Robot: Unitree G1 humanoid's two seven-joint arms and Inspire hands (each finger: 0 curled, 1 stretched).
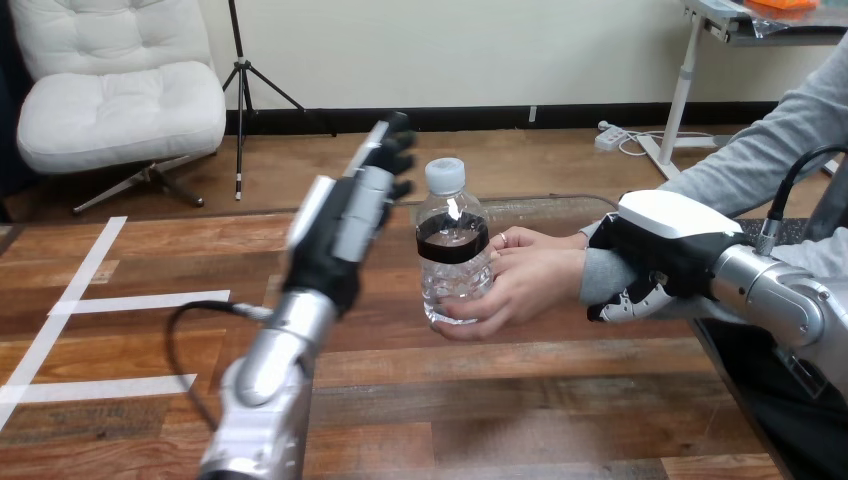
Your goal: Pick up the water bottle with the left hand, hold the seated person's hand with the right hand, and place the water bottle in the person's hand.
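Now left robot hand (338,232) splayed beside water bottle (453,250); right robot hand (668,248) clamps person's wrist (598,274).

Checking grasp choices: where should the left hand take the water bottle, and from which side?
Probably at its labelled upper half, from the view's left: the water bottle stands upright, the person's hand wraps its lower right, and the open left hand faces it.

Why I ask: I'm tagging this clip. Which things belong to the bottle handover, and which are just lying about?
Belong to the job: water bottle, gripped by the person's hand; left hand, open, beside the bottle, not touching; right hand, curled round the person's wrist.
Lying about: white tape strips on the table.
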